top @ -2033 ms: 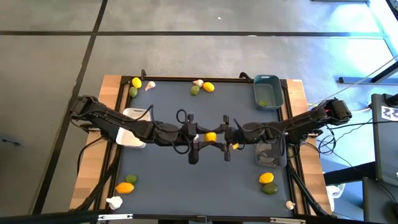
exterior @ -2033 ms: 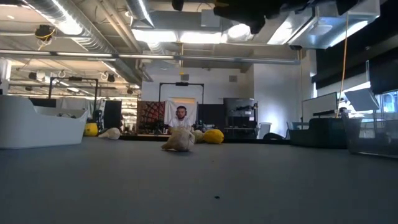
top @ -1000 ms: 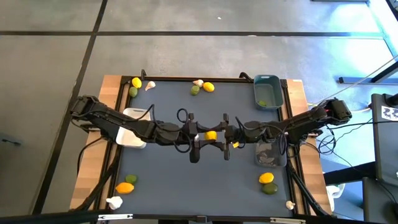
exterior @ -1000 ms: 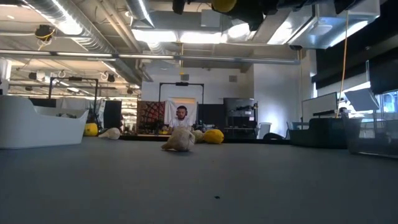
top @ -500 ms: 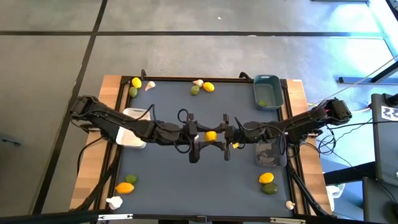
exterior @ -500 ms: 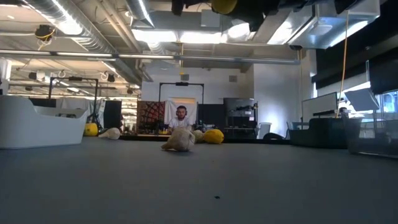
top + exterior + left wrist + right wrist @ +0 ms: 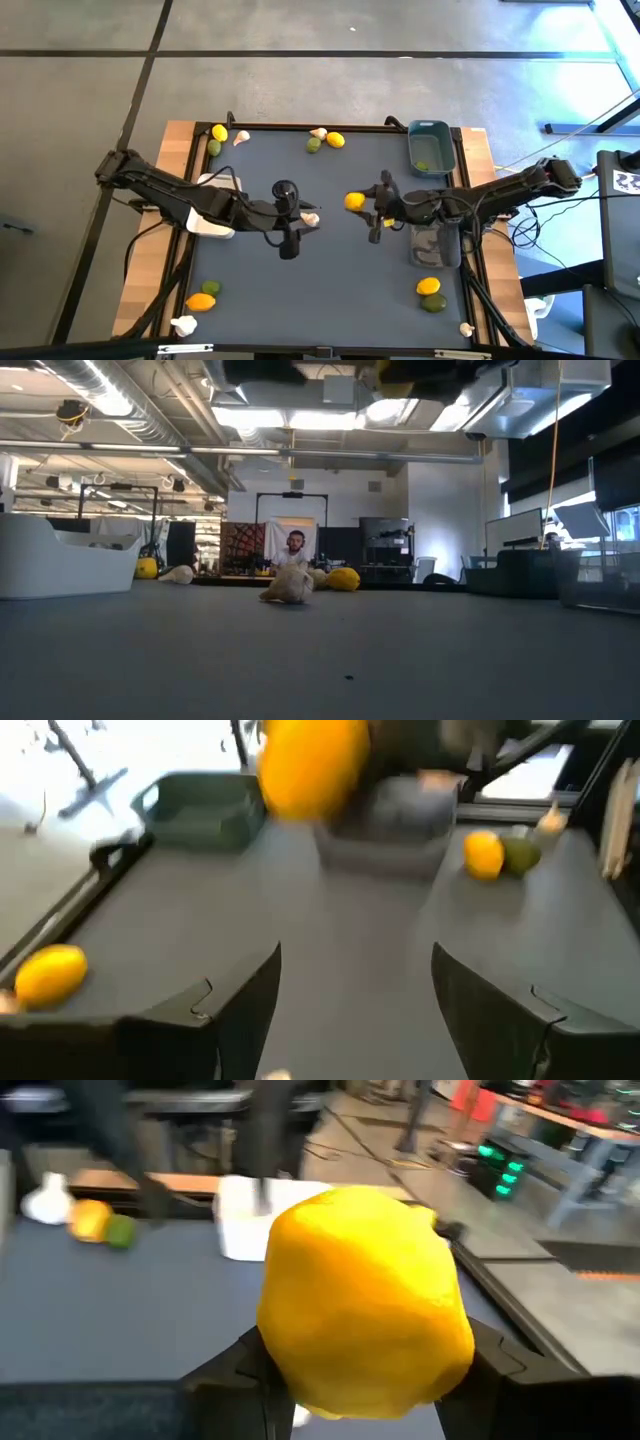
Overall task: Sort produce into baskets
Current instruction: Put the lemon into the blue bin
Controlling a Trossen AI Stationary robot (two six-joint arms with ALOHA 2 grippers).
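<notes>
A lemon (image 7: pixel 365 1305) is held between the fingers of the right gripper (image 7: pixel 366 203) above the middle of the table (image 7: pixel 340 290), clear of the surface, presumably so that it can be carried over the other produce to a basket. The dark grey basket (image 7: pixel 436 245) lies just beside that arm, near the table's right edge, and the blue-grey basket (image 7: pixel 431 146), with one green piece in it, stands at the far right corner; which of them is meant for lemons cannot be told. The left gripper (image 7: pixel 302 216) is near the middle of the table, its fingers spread and nothing between them, well to the right of the white basket (image 7: pixel 215 183). A garlic bulb (image 7: pixel 313 219) lies close by its tips.
</notes>
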